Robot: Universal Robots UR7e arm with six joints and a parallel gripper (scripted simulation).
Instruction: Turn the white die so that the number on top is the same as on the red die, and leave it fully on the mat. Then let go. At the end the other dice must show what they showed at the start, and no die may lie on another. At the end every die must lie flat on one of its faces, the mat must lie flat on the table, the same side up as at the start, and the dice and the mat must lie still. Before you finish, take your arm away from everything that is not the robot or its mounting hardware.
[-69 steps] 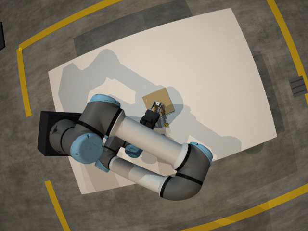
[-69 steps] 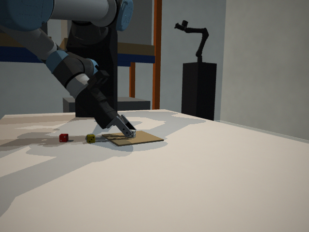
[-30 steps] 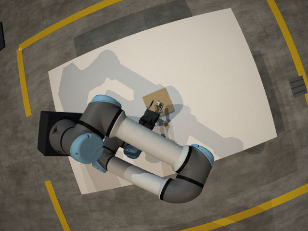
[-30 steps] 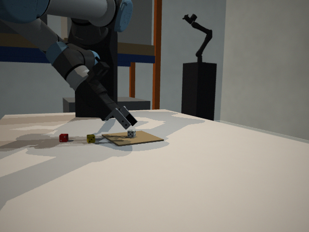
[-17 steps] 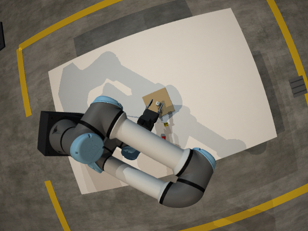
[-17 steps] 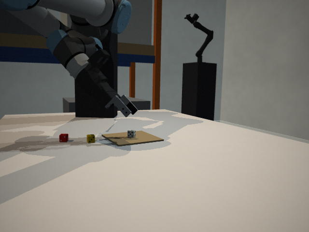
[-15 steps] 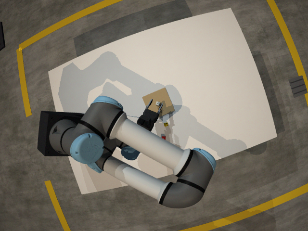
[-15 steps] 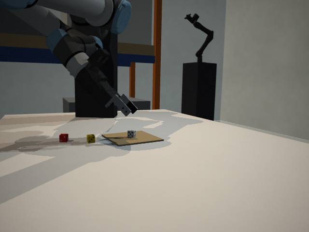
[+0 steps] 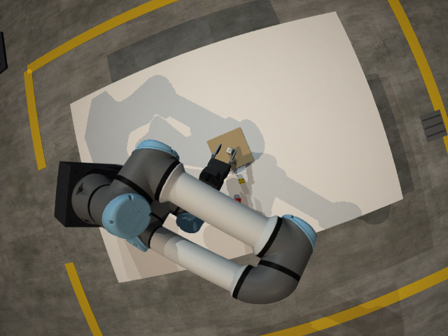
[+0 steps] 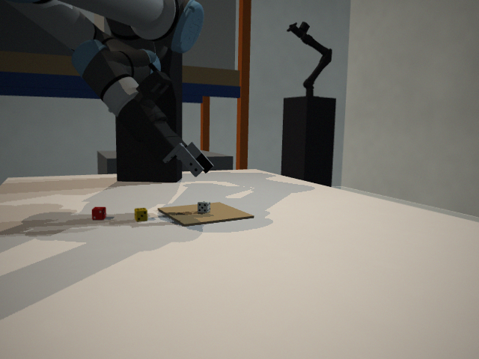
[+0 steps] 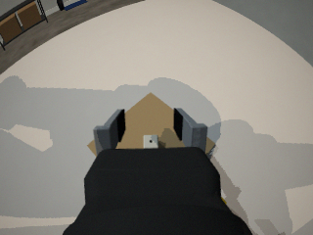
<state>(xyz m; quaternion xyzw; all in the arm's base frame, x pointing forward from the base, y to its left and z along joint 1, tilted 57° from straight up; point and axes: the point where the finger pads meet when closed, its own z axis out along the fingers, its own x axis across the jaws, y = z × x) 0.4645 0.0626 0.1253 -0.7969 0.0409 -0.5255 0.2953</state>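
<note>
One white die (image 9: 229,150) (image 10: 203,206) (image 11: 151,141), single pip up, flat on mat (image 9: 239,137) (image 10: 232,215) (image 11: 149,105), well inside all bench (image 9: 307,90) (image 10: 270,270) (image 11: 171,49) edges. Above it, gripper (image 9: 227,148) (image 10: 203,170) (image 11: 149,118) released, empty. Off mat, toward top view's lower bench edge: yellow die (image 9: 241,180) (image 10: 141,214), then red die (image 9: 237,199) (image 10: 98,213).

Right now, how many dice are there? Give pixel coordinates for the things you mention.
3: a white die (image 9: 229,150) (image 10: 203,206) (image 11: 151,142) on the mat (image 9: 239,135) (image 10: 232,215) (image 11: 150,108), a yellow die (image 9: 241,180) (image 10: 141,214) and a red die (image 9: 237,199) (image 10: 98,213) beside it. Others may be hidden behind the arm.

The gripper (image 9: 227,148) (image 10: 203,171) (image 11: 149,118) hides the mat's (image 9: 235,138) (image 10: 228,215) (image 11: 149,110) near corner in the wrist view; the red die's (image 9: 237,199) (image 10: 98,213) top, off the mat, is too small to read.
</note>
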